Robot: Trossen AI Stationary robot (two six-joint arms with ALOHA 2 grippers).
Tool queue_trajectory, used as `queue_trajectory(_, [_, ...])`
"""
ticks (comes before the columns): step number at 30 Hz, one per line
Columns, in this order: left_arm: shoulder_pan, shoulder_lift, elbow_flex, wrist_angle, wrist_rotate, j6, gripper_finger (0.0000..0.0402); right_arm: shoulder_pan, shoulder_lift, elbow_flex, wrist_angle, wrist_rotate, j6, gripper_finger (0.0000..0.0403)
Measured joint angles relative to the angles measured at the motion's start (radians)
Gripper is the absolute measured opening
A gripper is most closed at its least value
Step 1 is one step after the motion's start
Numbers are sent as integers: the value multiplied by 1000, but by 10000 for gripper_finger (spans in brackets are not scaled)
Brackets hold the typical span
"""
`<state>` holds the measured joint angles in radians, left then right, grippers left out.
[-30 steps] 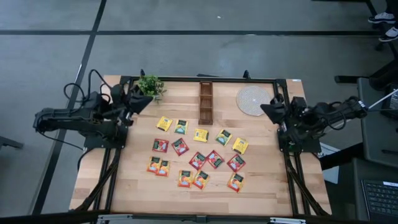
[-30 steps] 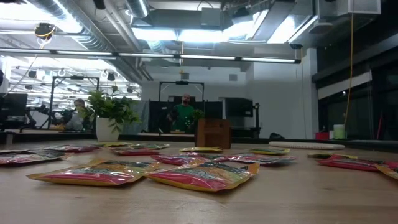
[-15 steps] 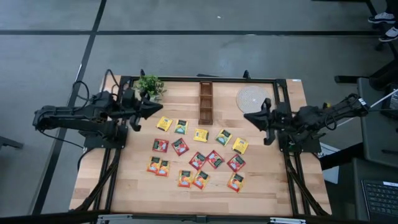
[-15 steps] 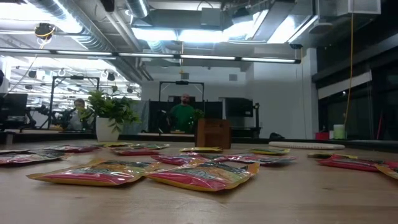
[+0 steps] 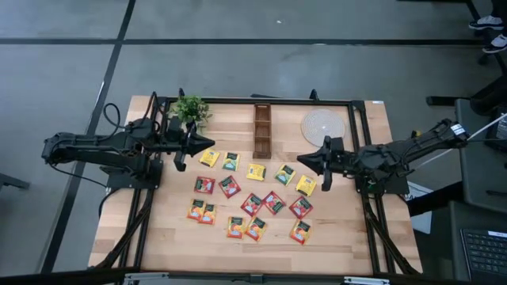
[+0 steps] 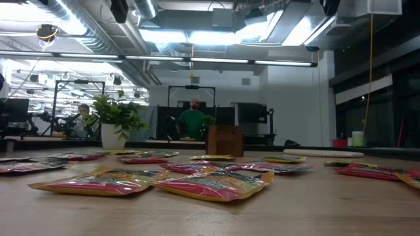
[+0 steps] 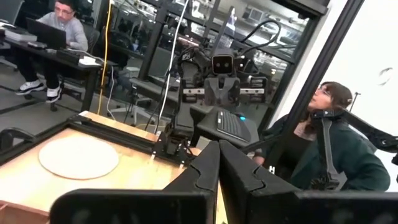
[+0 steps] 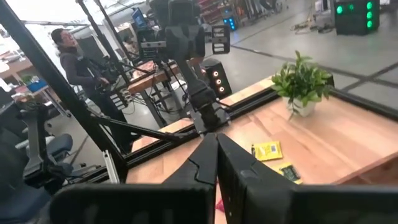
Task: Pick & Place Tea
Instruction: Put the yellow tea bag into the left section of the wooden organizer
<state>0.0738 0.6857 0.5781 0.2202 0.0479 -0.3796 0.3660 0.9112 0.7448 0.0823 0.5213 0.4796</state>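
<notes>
From above, the labels on the tea sachets [image 5: 252, 203] are too small to read; the low view cuts off the outermost ones.

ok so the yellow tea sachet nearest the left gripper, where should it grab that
The yellow tea sachet lies flat on the table, so it is probably best taken from straight above, fingers pinching across one free edge. Its left edge, facing the left gripper, has bare wood beside it; its right has a neighbouring sachet close by.

Bright, even light over the counter [image 5: 341, 237] from above, shadows soft and short. Down low, ceiling strip lights [image 6: 216, 33] glare white, and the nearest tea sachets [image 6: 213, 185] below them go soft. Both wrist views blur their own dark fingers [image 7: 214, 180].
</notes>
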Motion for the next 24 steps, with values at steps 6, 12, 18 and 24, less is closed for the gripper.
queue_trajectory(6, [0, 0, 0, 0, 0, 0, 5, -14, -1, 1, 25, -18, 63, 11])
queue_trajectory(12, [0, 0, 0, -1, 0, 0, 2, -17, 23, 94, -69, -53, 39, 11])
queue_trajectory(18, [0, 0, 0, -11, -1, 0, 4, -17, 68, 248, -391, -79, 28, 11])
queue_trajectory(24, [0, 0, 0, -15, 1, 0, 3, -17, 91, 319, -609, -118, 125, 11])
